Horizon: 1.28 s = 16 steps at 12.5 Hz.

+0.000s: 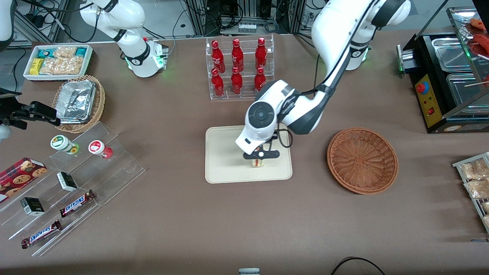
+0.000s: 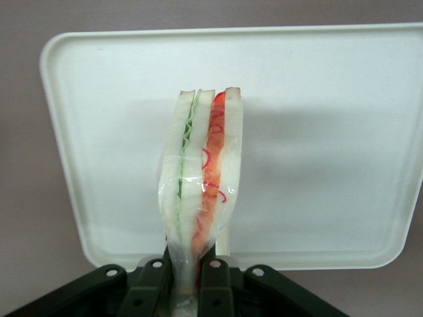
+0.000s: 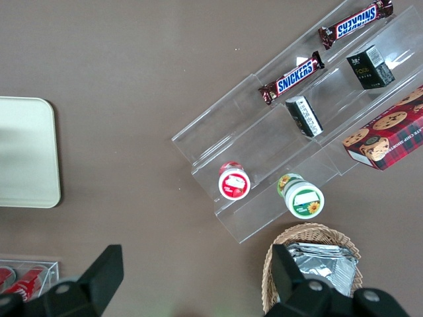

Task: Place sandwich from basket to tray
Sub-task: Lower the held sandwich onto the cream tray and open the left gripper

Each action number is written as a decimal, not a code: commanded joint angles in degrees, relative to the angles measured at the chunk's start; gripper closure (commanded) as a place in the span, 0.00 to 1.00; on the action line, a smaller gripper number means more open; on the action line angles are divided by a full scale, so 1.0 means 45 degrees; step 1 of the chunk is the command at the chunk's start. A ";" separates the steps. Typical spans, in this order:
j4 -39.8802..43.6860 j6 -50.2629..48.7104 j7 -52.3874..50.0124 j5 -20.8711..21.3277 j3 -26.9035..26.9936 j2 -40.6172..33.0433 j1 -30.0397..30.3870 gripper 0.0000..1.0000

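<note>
Cream tray lies under the tool clenched on the sandwich, wicker basket beside.

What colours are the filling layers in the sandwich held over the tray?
Green and red between pale bread on the sandwich, held by the tool over the tray; left wrist view shows it best.

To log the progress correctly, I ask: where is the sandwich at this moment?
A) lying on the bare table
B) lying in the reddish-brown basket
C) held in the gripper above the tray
C: the gripper is shut on the sandwich over the tray; the basket holds nothing.
</note>
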 commanded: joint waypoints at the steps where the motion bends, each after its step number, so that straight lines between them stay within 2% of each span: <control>1: 0.1755 -0.0256 -0.0440 -0.0085 0.0160 0.1295 -0.0479 1.00; 6: 0.1796 0.0349 -0.1903 -0.0007 0.0199 0.1687 -0.0773 1.00; 15: 0.1173 0.1130 -0.2063 0.0501 0.0199 0.1786 -0.0910 1.00; 16: 0.1133 0.1228 -0.2063 0.0482 0.0199 0.1786 -0.0891 0.75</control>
